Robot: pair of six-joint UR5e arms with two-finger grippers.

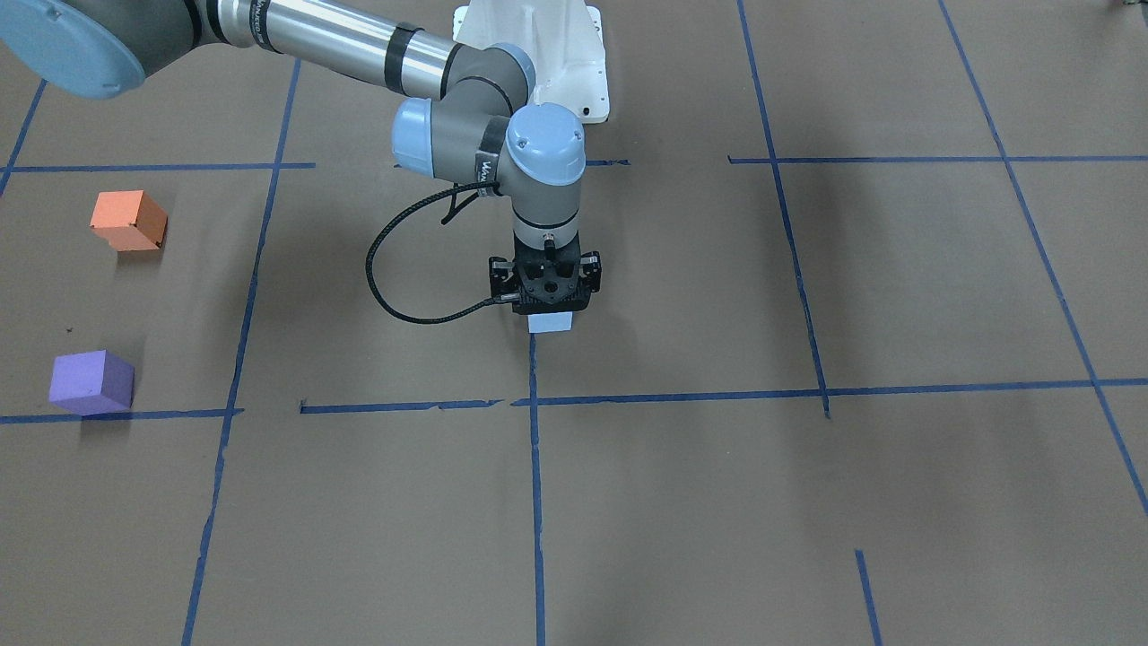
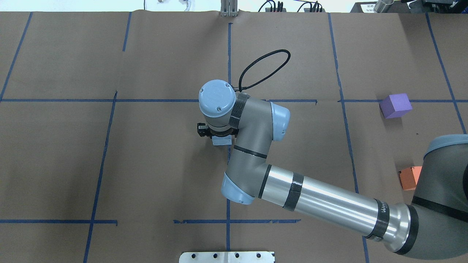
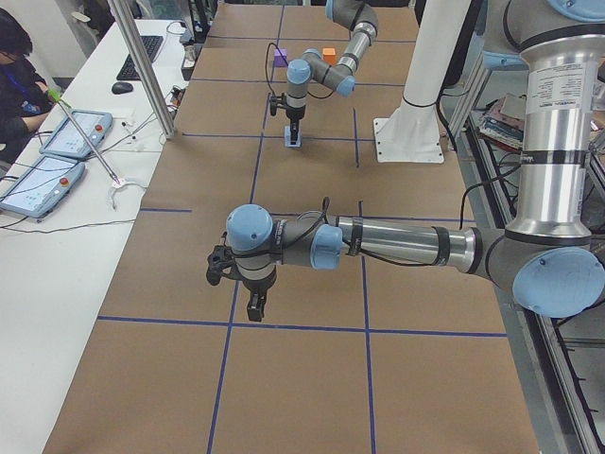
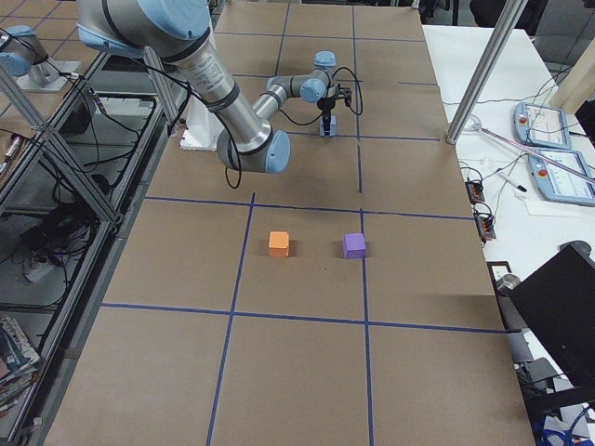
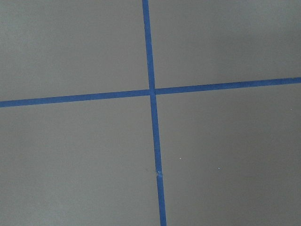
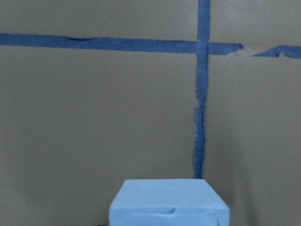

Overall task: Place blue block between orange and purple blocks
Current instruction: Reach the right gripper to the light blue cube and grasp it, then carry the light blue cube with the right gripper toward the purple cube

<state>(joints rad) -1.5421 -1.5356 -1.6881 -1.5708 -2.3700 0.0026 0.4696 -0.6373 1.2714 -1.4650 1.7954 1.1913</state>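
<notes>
Squarely above light blue block (image 1: pixel 550 324): right hand (image 1: pixel 545 305), grip not discernible. Orange block (image 1: pixel 128 220) at 12 o'clock from purple block (image 1: pixel 91 381), apart. Left hand (image 3: pixel 256 310) empty, grip likewise unreadable.

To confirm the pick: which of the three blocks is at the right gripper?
The pale blue block, just beneath the right gripper; the orange block and purple block sit far aside.

Robotics lab — table (image 3: pixel 312 378) w/ blue tape grid (image 2: pixel 55 100), teach pendants (image 3: pixel 71 132) on side bench (image 3: pixel 57 255), operator (image 3: pixel 14 66) seated alongside.
</notes>
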